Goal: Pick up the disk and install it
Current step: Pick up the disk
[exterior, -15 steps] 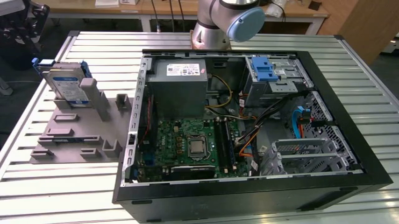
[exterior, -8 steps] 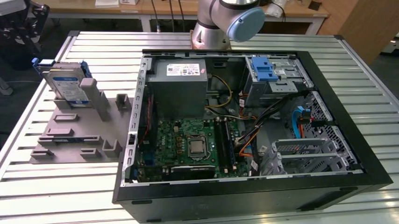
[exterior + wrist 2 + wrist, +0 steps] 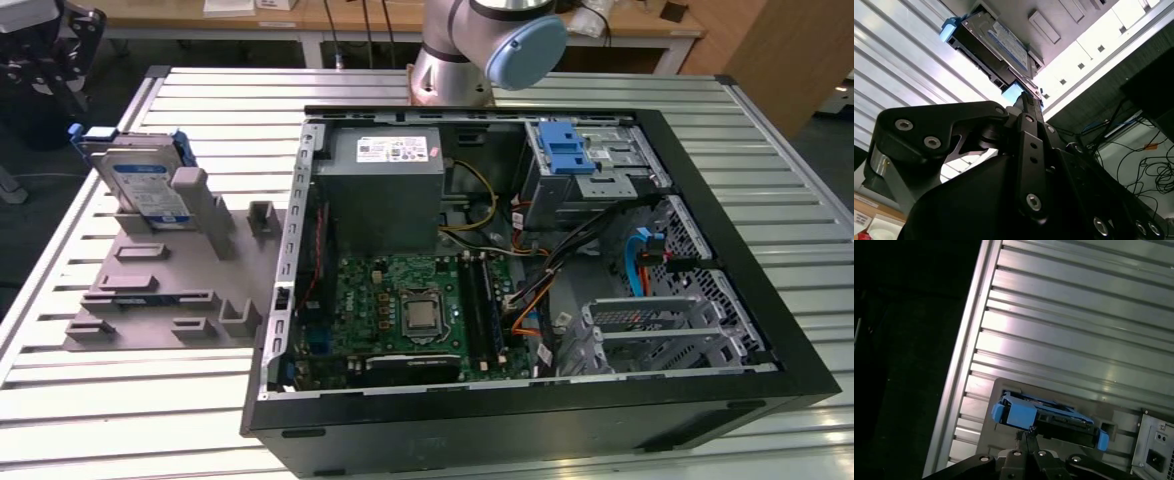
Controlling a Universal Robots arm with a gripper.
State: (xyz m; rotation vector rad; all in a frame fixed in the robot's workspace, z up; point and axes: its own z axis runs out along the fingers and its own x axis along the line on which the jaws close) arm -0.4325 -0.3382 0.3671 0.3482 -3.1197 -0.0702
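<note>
- Black two-finger end effector: fingers drawn together to a narrow point with nothing between them. In both wrist views it points toward the disk and looks to hang clear of it, with no contact that I can make out.
- Flat silver-grey metal disk with white-and-blue label and blue plastic rails stands on edge in a slot of the grey moulded holder, at the exterior view's left, on the slatted metal desk. Not yet lifted.
- In the first wrist view the disk shows edge-on: a blue plastic piece at each end, dark body between.
- Open black computer case lies flat just beside the holder, on the exterior view's right of it. The disk is outside the case.
- Step in hand, by my reading: the approach for the pick, so the task is barely begun.
- To do it well, I judge:
  - spread the fingers wider than the disk is thick before coming down;
  - centre over the upper edge, between the two blue ends;
  - clamp across the flat metal faces, not the plastic rails — those may flex;
  - keep the wrist square to the slot so the disk draws straight out.
- Risk: a tilted grip could bind the disk in the slot or drag the holder with it. Whether the holder is fastened down I cannot tell.
</note>
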